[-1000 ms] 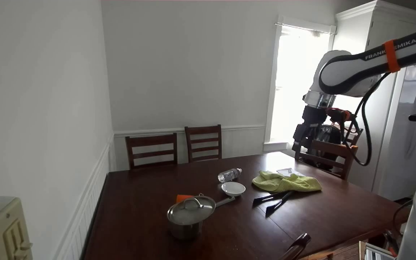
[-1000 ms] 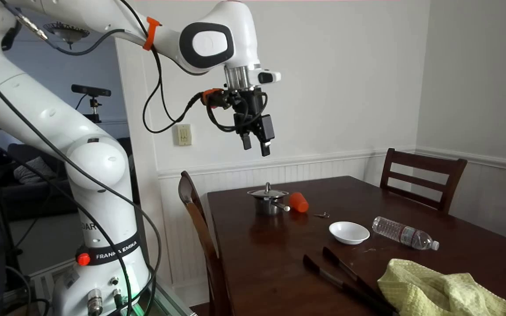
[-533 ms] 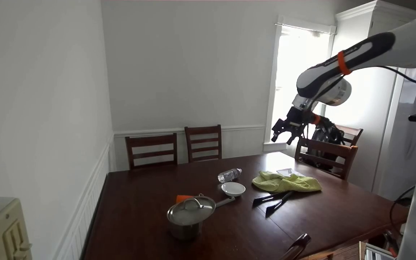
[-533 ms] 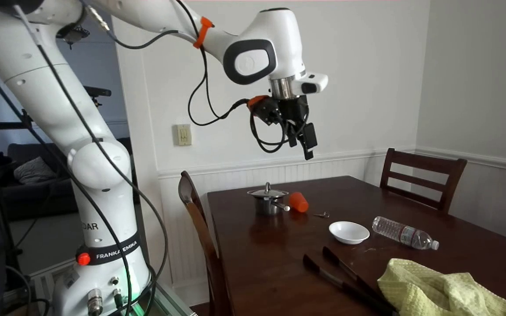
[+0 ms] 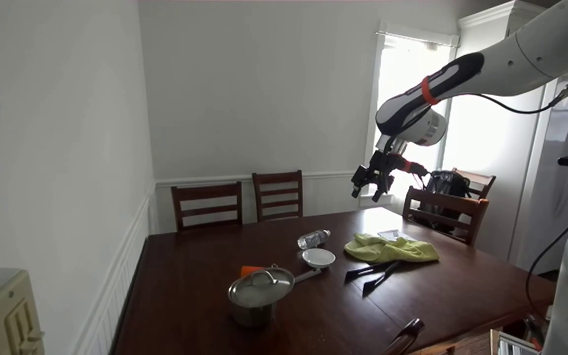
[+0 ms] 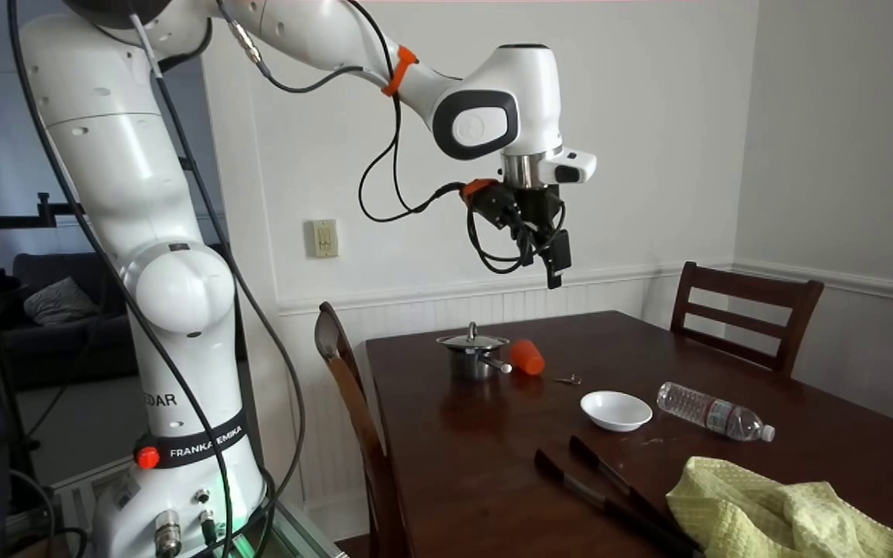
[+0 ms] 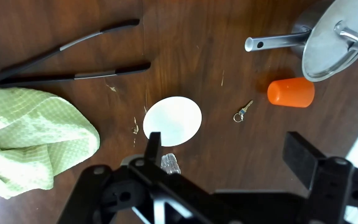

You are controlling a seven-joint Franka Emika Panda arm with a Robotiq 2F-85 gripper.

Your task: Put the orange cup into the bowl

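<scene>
Fingers (image 7: 301, 160) wide, nothing between. Orange cup (image 7: 291, 92) lies tipped well below them; best straddle its sides, avoiding the pot (image 7: 328, 46).

both exterior views look across the table (image 5: 323, 305), the wrist view down onto it

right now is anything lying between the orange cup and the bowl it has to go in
Yes: a small key lies on the tabletop between the orange cup and the bowl. It looks low enough for a lifted cup to pass over. The silver pot stands beside the cup, off that line.
</scene>
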